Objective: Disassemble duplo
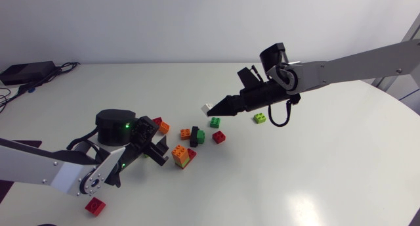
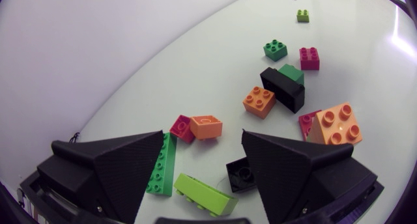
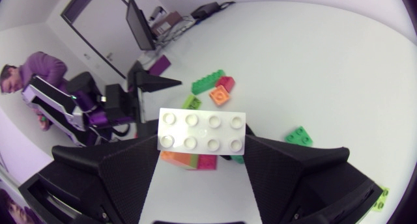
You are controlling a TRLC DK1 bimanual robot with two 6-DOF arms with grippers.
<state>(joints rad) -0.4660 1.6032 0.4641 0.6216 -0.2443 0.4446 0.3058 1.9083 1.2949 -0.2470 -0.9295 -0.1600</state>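
Loose duplo bricks lie in the middle of the table. My left gripper (image 1: 154, 144) (image 2: 203, 146) hangs open over a lime brick (image 2: 205, 195), a small black brick (image 2: 240, 175) and a long dark green brick (image 2: 163, 165), which lie on the table between its fingers. Just ahead of it are a red brick (image 2: 182, 127) and an orange brick (image 2: 206, 126). To one side stands an orange-on-lime stack (image 1: 182, 155) (image 2: 335, 123). My right gripper (image 1: 216, 108) (image 3: 203, 140) is shut on a white eight-stud brick (image 1: 207, 108) (image 3: 202, 129), held above the table.
Further bricks lie between the arms: a black-and-green pair (image 1: 197, 135), an orange one (image 1: 186, 133), a green one (image 1: 214, 122), a dark red one (image 1: 218, 136) and a lime one (image 1: 260, 117). A lone red brick (image 1: 96, 205) sits by my left arm near the front edge.
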